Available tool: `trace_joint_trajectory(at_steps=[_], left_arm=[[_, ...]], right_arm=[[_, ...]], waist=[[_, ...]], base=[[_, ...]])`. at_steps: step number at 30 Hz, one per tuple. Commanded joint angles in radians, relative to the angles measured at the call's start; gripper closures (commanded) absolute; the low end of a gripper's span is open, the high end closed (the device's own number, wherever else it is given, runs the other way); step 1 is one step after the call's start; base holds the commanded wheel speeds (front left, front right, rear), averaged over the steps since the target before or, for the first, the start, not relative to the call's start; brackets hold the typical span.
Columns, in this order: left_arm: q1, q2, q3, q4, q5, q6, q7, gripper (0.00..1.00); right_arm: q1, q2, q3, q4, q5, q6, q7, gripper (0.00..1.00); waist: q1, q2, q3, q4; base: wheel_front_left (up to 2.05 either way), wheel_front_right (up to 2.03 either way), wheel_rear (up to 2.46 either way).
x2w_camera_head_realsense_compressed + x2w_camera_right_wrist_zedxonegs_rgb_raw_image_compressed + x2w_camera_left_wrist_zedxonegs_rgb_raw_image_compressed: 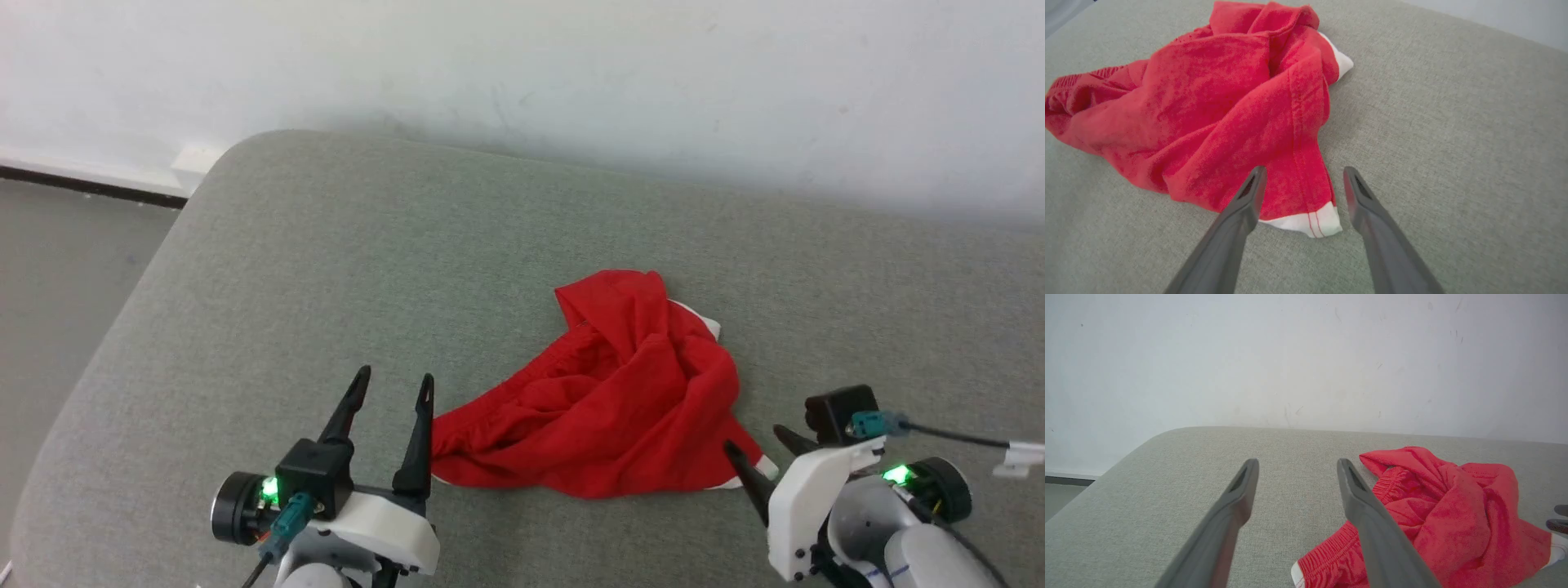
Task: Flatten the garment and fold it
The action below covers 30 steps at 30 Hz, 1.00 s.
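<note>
On grey cushion [326,245], garment [604,400] lies crumpled, thin, limp, probably light; left gripper [394,376] and right gripper [753,437] both gape empty, so pinch the white-trimmed hem corner [1306,220].

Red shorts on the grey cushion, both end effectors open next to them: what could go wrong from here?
1. The shorts lie bunched in overlapping folds, so the right end effector, open over the white-edged hem corner, may pinch several layers and drag the heap instead of spreading it.
2. The left end effector stands open beside the gathered waistband, holding nothing; closing there may miss the cloth or catch only its edge.
</note>
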Motion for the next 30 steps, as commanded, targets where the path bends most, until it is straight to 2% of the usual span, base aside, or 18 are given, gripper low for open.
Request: trace_joint_trajectory(at_steps=[1,6,10,11,12,16,22,26,30], left_arm=[[-0.001,-0.001,-0.001,-0.006,0.009,0.001,-0.004,0.0],[0.013,-0.024,0.003,-0.025,0.041,-0.014,-0.005,0.0],[0.022,-0.038,0.007,-0.019,0.061,-0.021,-0.005,0.0],[0.023,-0.041,0.009,-0.016,0.065,-0.023,-0.005,0.0],[0.024,-0.043,0.012,-0.014,0.068,-0.025,-0.005,0.0],[0.033,-0.05,0.023,-0.001,0.075,-0.033,-0.005,0.0],[0.048,-0.061,0.044,-0.003,0.082,-0.046,-0.005,0.0],[0.054,-0.07,0.051,-0.003,0.091,-0.058,-0.005,0.0],[0.059,-0.083,0.053,0.008,0.096,-0.069,-0.005,0.0]], right_arm=[[-0.017,-0.006,-0.005,0.008,0.004,-0.001,0.008,0.0],[-0.071,-0.022,0.013,0.106,0.014,-0.001,0.118,0.0],[-0.083,-0.027,0.045,0.164,0.039,-0.001,0.165,0.0],[-0.082,-0.03,0.058,0.174,0.046,-0.001,0.176,0.65],[-0.081,-0.034,0.069,0.18,0.053,-0.001,0.181,1.0],[-0.081,-0.051,0.04,0.168,0.082,-0.001,0.144,1.0],[-0.038,-0.087,-0.137,0.058,0.116,-0.001,0.12,1.0],[0.049,-0.096,-0.286,-0.046,0.124,-0.001,0.182,1.0],[0.158,-0.045,-0.433,-0.111,0.108,-0.001,0.292,1.0]], waist=[[0.0001,-0.0001,0.002,0.018],[0.0001,-0.0001,0.021,0.046],[0.0001,-0.0001,0.032,0.054],[0.0001,-0.0001,0.033,0.053],[0.0001,-0.0001,0.034,0.052],[0.0001,-0.0001,0.024,0.032],[0.0001,-0.0001,0.0,-0.032],[0.0001,-0.0001,-0.012,-0.075],[0.0001,-0.0001,-0.018,-0.111]], base=[[0.0,0.0,0.0],[0.0,0.0,0.0],[0.0,0.0,0.0],[0.0,0.0,0.0],[0.0,0.0,0.0],[0.0,0.0,0.0],[0.0,0.0,0.0],[0.0,0.0,0.0],[0.0,0.0,0.0]])
